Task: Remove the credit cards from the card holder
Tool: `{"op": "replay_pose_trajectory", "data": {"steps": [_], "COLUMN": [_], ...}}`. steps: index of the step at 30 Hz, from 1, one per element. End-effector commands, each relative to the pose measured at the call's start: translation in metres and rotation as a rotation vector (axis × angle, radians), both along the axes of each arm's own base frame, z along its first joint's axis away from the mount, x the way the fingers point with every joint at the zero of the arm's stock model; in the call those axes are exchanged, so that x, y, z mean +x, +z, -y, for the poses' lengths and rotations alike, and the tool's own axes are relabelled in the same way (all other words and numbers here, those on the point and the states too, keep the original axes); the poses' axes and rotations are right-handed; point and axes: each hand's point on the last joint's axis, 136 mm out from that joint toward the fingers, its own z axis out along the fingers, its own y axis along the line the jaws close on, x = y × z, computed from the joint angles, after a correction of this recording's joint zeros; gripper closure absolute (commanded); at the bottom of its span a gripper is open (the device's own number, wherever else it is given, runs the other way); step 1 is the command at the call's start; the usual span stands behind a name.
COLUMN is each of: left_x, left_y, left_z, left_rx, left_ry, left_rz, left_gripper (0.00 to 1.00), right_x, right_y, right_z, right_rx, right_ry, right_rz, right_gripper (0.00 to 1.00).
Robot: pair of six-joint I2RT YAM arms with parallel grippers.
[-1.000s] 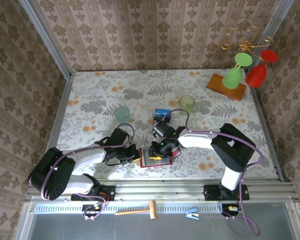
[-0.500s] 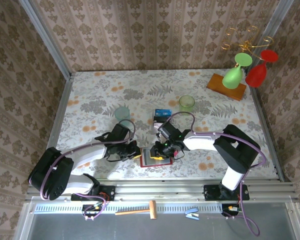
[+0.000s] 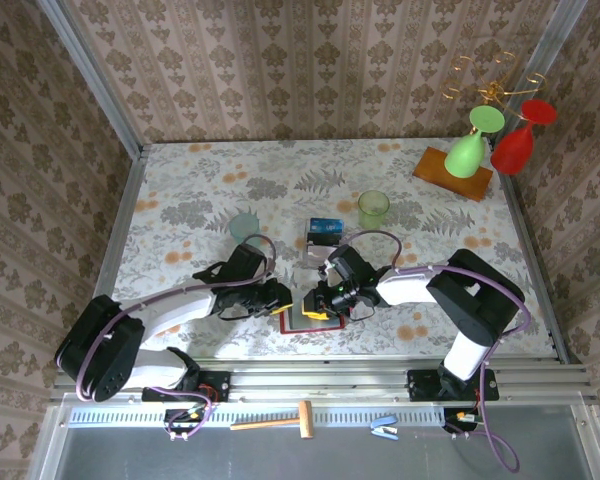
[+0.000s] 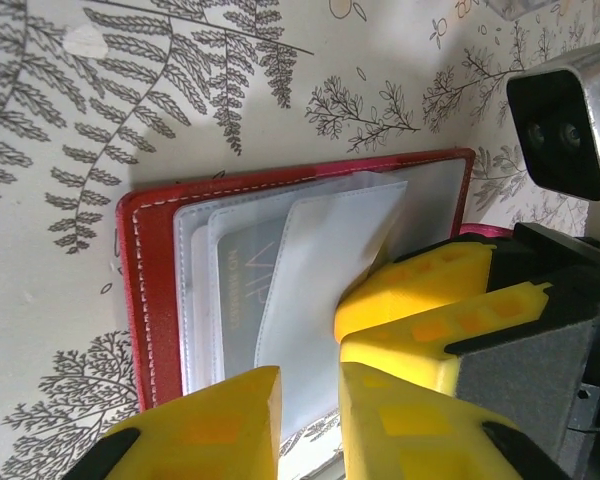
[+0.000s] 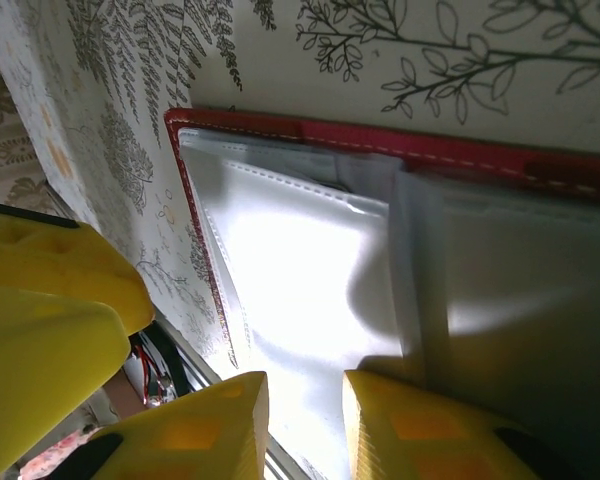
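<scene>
One red card holder (image 3: 290,326) lies open on the tabletop (image 3: 180,200), close to the near edge, between both arms. Its clear sleeves (image 4: 320,250) are fanned, one flap lifted. A greyish card (image 4: 242,295) sits inside a sleeve. The left end effector (image 4: 310,390) stands at the holder's left edge, jaws narrowly parted and gripping nothing. The right end effector (image 5: 305,400) stands over the sleeves at the holder's right, jaws slightly apart. Whether it pinches a sleeve cannot be told. Farther back stand a teal cup (image 3: 245,226), a small box (image 3: 323,228) and a green cup (image 3: 373,206).
</scene>
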Motion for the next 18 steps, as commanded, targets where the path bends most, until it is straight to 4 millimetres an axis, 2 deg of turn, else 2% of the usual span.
{"op": "replay_pose_trajectory", "data": {"steps": [1, 7, 18], "left_x": [0.002, 0.001, -0.002], "left_y": [-0.003, -0.011, -0.024], "left_z": [0.006, 0.010, 0.003], "left_rx": [-0.015, -0.014, 0.042], "left_ry": [0.005, 0.002, 0.004], "left_rz": [-0.009, -0.024, -0.044], "left_gripper": [0.75, 0.75, 0.72], "right_x": [-0.003, -0.005, -0.005], "right_y": [-0.017, -0.019, -0.019], "right_z": [0.008, 0.009, 0.012], "right_rx": [-0.025, -0.015, -0.008], "right_ry": [-0.024, -0.027, -0.030], "right_rz": [-0.043, -0.051, -0.051], "right_gripper": [0.71, 0.71, 0.71]}}
